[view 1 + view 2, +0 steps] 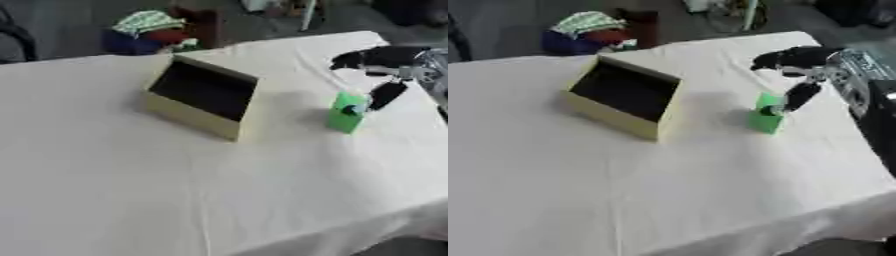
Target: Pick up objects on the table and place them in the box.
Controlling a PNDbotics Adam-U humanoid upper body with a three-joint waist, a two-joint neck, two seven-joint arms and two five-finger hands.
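One white table (131,190) carries a yellow box (203,97), its dark opening facing up. Right of the box stands a green object (346,113); the right hand (798,75) reaches over it, thumb touching, fingers spread above.

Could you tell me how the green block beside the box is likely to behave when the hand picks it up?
The green block looks boxy and stiff, so it should keep its shape. It stands upright and about as tall as wide, so a sideways nudge from the right robot hand might slide it. Flat faces make rolling unlikely.
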